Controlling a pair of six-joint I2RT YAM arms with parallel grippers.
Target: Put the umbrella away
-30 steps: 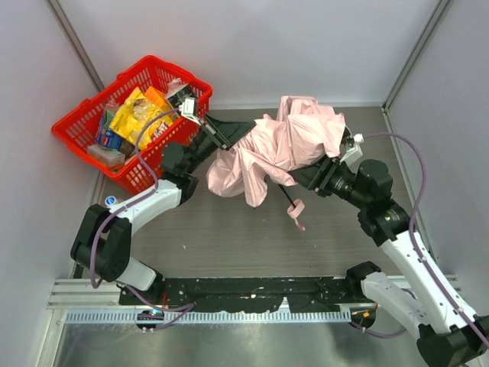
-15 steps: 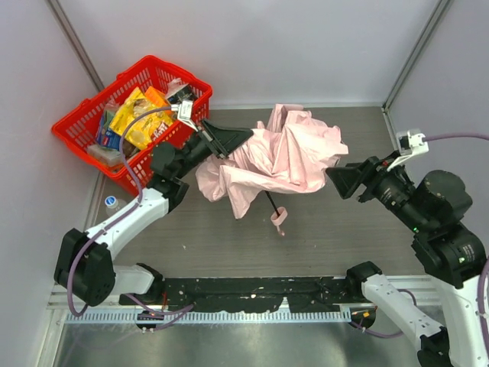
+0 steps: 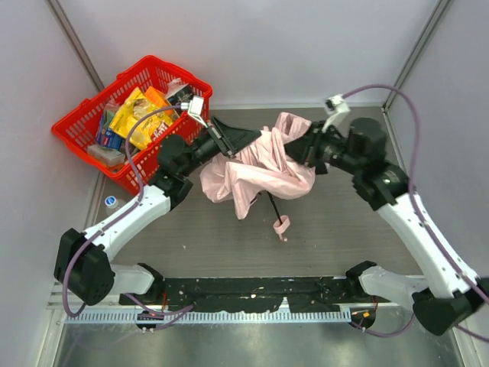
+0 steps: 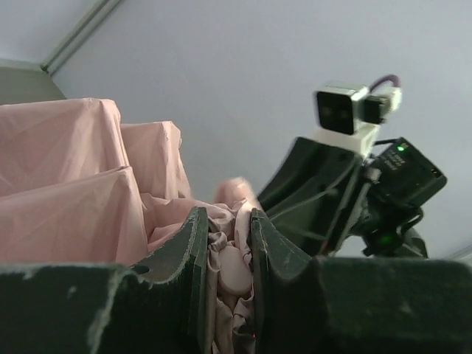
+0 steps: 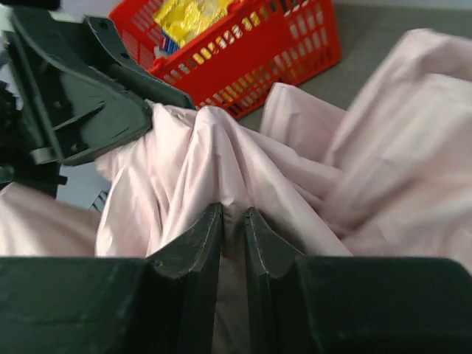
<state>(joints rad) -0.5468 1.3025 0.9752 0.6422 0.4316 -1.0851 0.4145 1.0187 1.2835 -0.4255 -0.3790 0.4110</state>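
Observation:
The pale pink umbrella (image 3: 260, 164) is held bunched above the mid table, its thin black shaft (image 3: 270, 203) hanging down to the small pink handle and loop (image 3: 281, 226). My left gripper (image 3: 243, 141) is shut on the umbrella's top, with gathered fabric and a pink knob pinched between its jaws (image 4: 228, 254). My right gripper (image 3: 303, 147) is shut on a fold of the umbrella's fabric (image 5: 233, 221) from the right side. The left gripper's black body shows in the right wrist view (image 5: 88, 96).
A red basket (image 3: 130, 115) full of snack packets stands at the back left, and also shows in the right wrist view (image 5: 243, 44). A small bottle with a blue-and-white cap (image 3: 111, 202) stands by the left wall. Grey walls close in the table.
My right arm swung back in from the right and closed on the umbrella's fabric. The canopy has drawn in tighter between the two grippers. The left gripper kept its hold.

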